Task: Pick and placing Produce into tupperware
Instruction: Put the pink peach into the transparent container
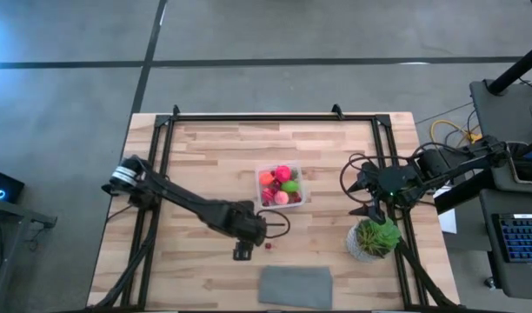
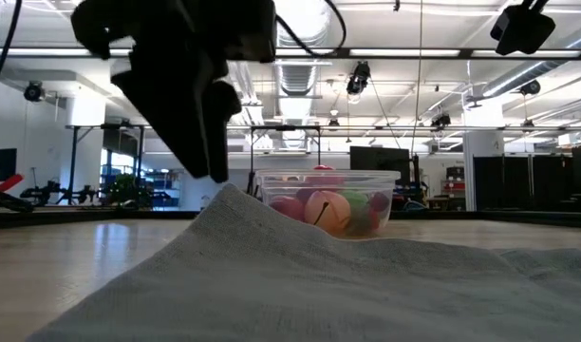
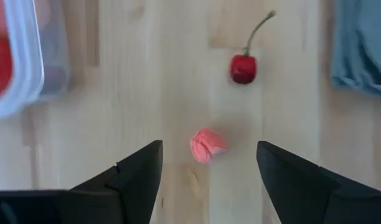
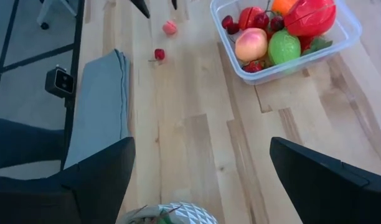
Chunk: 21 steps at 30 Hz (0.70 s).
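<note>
The left gripper (image 3: 206, 171) hangs spread over a small pink rounded toy piece (image 3: 206, 145) and a dark red cherry (image 3: 243, 68) lying on the wooden desk (image 1: 205, 165) near its front edge, between the clear square plastic tub (image 1: 282, 185) of produce and the flat grey cloth (image 1: 296, 286). The right gripper (image 4: 200, 180) waits spread near the right edge.

The left dark six-joint arm is reaching diagonally from the table's left edge toward its centre front, wrist pointing downward. Its left two-finger gripper (image 3: 209, 171) is hanging just above the tabletop, jaws standing apart and empty. The right dark arm is waiting folded at the right side, its right two-finger gripper (image 4: 200, 177) gaping wide, holding nothing.
</note>
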### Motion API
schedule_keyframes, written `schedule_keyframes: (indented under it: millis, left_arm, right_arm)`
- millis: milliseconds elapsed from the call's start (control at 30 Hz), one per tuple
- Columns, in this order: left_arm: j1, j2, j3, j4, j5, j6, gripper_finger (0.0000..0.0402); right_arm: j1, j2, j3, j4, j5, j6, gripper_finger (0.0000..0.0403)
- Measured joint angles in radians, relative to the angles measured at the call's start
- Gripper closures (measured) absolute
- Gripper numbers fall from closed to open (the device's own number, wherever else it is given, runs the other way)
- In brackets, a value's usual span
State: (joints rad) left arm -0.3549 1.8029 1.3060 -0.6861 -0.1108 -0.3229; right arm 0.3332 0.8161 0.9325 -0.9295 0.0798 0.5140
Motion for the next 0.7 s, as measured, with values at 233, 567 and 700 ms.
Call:
schedule_keyframes:
  millis: [233, 567, 700]
  left_arm:
    - [-0.001, 0.049, -0.002, 0.025, 0.006, -0.012, 0.0158]
    - [-0.001, 0.101, -0.002, 0.066, 0.019, -0.012, 0.0158]
    - [-0.001, 0.119, -0.003, 0.065, 0.020, -0.012, 0.0158]
  right_arm:
    - [0.000, 0.004, 0.000, 0.000, 0.000, 0.000, 0.0038]
    - [0.000, 0.005, 0.000, -0.009, 0.000, 0.001, 0.0038]
    - [0.000, 0.005, 0.000, -0.009, 0.000, 0.001, 0.0038]
